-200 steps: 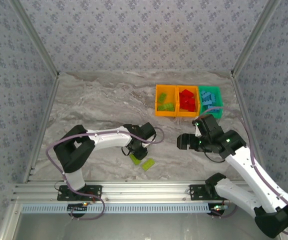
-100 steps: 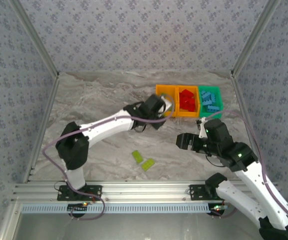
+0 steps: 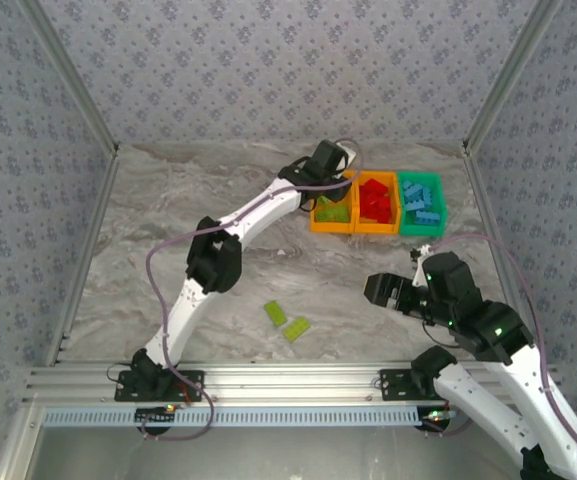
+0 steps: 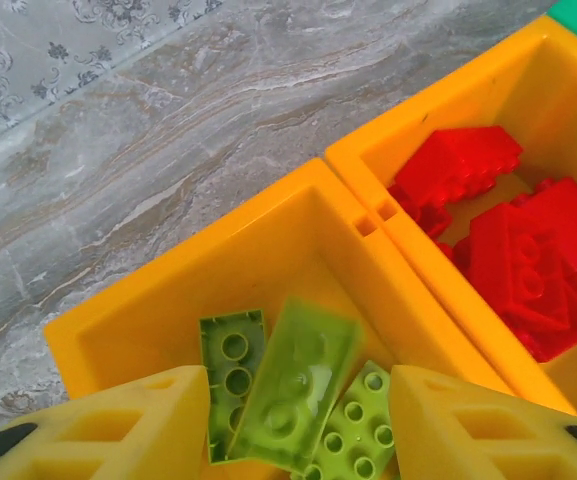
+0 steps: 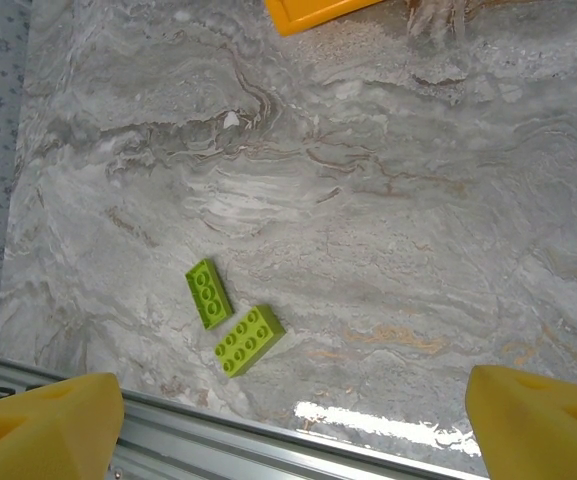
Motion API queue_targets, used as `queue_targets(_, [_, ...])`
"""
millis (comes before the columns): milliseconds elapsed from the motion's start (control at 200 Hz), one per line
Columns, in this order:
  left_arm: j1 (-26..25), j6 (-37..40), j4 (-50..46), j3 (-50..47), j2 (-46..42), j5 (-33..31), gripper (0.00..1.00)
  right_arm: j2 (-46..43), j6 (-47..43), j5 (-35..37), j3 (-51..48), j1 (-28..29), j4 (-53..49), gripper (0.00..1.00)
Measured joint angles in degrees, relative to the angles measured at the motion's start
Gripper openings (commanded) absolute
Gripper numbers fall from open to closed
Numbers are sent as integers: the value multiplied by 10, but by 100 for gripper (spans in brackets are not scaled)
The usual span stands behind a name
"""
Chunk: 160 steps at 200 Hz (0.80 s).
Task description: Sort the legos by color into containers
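My left gripper (image 3: 330, 160) hangs over the left orange container (image 3: 315, 202), open. In the left wrist view a blurred lime lego (image 4: 293, 385) is loose between the yellow fingers (image 4: 128, 425), touching neither, above two lime legos (image 4: 230, 370) lying in that container (image 4: 198, 290). The middle orange container (image 3: 376, 231) holds red legos (image 4: 528, 260), and the green one (image 3: 439, 205) holds blue legos. Two lime legos (image 3: 275, 314) (image 3: 296, 328) lie on the table near the front. My right gripper (image 3: 383, 290) hovers to their right, open and empty, looking down on them (image 5: 209, 293) (image 5: 249, 340).
An aluminium rail (image 5: 168, 425) runs along the near table edge just below the two loose legos. The three containers stand side by side at the back right. Patterned walls close in the marble table on three sides.
My left arm swung from the loose legos near the front up to the left orange container, and its jaws parted, freeing a lime lego. The right arm rose only a little.
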Motion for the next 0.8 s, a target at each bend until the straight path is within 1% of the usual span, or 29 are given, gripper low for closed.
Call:
queue_targets(115, [-3,-1,-22,19,-9,7,53,-2,4,3,0,0,-8,91])
queue_targets(180, [-7,-1,-25,-6,-33,8,53,-2,4,5,0,0,-13,91])
queue_targets(215, [-10,-1,-22,-44,-61,5,53,-2,4,7,0,0,-15,91])
queue_targets(280, [-20,-2,-6,-151,-133,-3,53,-2,4,11,0,0,-20,92])
queue_targets(365, [-37,-16,30,-323,-259,-7,54,-2,4,14,0,0,-21,92])
queue_targets(430, [-50,-40,51,-440,-358,-7,57,-1,4,14,-1,0,-21,92])
queue_targets(505, [-63,-82,68,-550,-469,-8,62,3,3,14,-4,0,-19,92])
queue_targets(585, [-79,-132,76,-637,-572,-21,63,15,-3,10,-9,0,-11,92])
queue_targets(635, [-98,-172,78,-689,-633,-34,64,23,-13,1,-16,0,2,92])
queue_targets(725, [-135,-251,71,-763,-708,-55,65,37,-27,-22,-31,0,27,92])
queue_targets(799, [-159,-348,49,-811,-741,-72,65,54,-35,-35,-39,0,43,93])
